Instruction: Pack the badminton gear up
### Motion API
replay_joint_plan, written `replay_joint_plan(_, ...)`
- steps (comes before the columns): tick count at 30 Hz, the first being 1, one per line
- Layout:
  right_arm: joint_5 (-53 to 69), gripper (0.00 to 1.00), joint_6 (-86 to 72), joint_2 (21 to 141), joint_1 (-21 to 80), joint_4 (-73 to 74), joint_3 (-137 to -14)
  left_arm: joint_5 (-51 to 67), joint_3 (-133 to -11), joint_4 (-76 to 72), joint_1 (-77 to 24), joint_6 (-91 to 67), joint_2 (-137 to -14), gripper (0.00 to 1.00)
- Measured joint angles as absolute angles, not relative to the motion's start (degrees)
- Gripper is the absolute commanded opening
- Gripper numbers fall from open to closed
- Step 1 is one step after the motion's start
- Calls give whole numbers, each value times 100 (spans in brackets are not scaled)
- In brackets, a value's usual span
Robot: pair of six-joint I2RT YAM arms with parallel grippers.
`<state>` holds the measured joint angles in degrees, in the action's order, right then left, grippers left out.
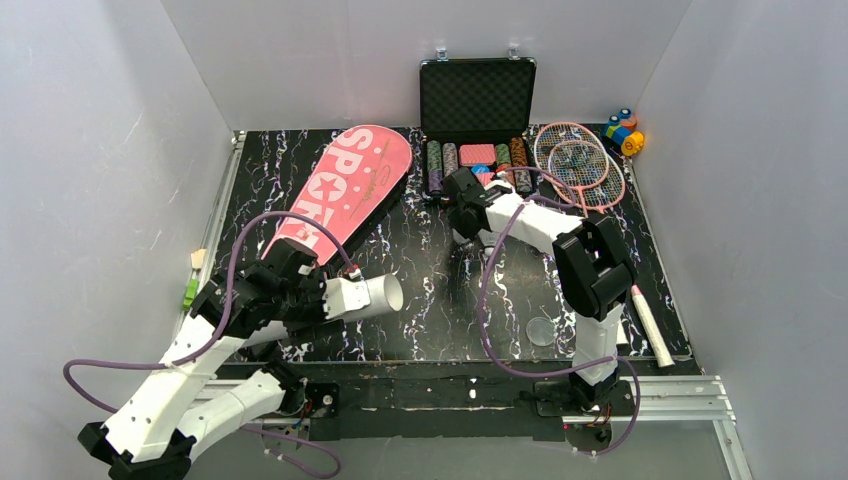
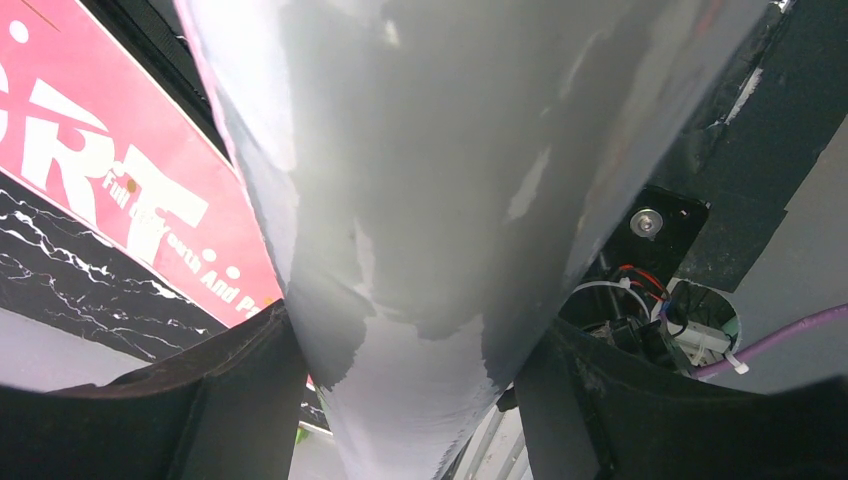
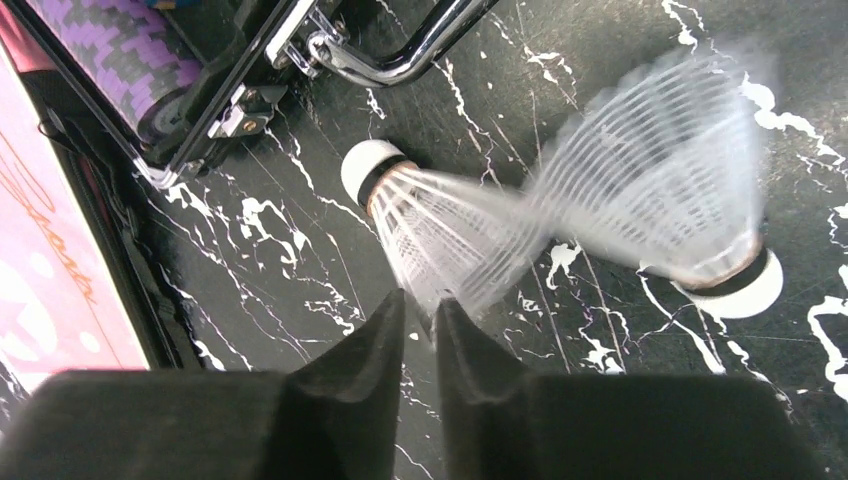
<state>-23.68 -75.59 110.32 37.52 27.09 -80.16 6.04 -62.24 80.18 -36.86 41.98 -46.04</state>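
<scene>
My left gripper (image 2: 410,390) is shut on the long white tube (image 2: 430,200), which is clamped between both black fingers. From above, the tube (image 1: 372,296) lies nearly level over the near left of the table, its open end pointing right. The pink SPORT bag (image 1: 345,185) lies behind it. Two white feathered shuttlecocks lie on the black marble top. The nearer shuttlecock (image 3: 440,230) has the rim of its skirt between the closing tips of my right gripper (image 3: 420,305). The other shuttlecock (image 3: 680,170) looks blurred. Two pink rackets (image 1: 580,160) lie at the back right.
The open black case of poker chips (image 1: 477,110) stands at the back centre, and its corner and chrome handle (image 3: 400,50) are close to the shuttlecocks. Toy blocks (image 1: 622,130) sit in the far right corner. A white stick (image 1: 648,322) and a round disc (image 1: 541,330) lie near the right arm.
</scene>
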Motion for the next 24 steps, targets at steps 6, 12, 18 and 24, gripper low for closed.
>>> replay_joint_plan(6,-2541,1,-7328,11006,3752,2727,-8014,642,-6224,8014,-3686,4193,-4609,24)
replay_joint_plan(12,-2473,1,-6807,10573,3776,2681,-7837,644,-6224,7929,-3686,4160,-4609,24)
replay_joint_plan(18,-1448,1,-5824,9242,3887,2641,-7249,663,-6108,7837,-3686,4134,-4591,24)
replay_joint_plan(24,462,1,-4672,7126,4036,3015,-6528,687,-5677,7660,-3686,4187,-4543,23)
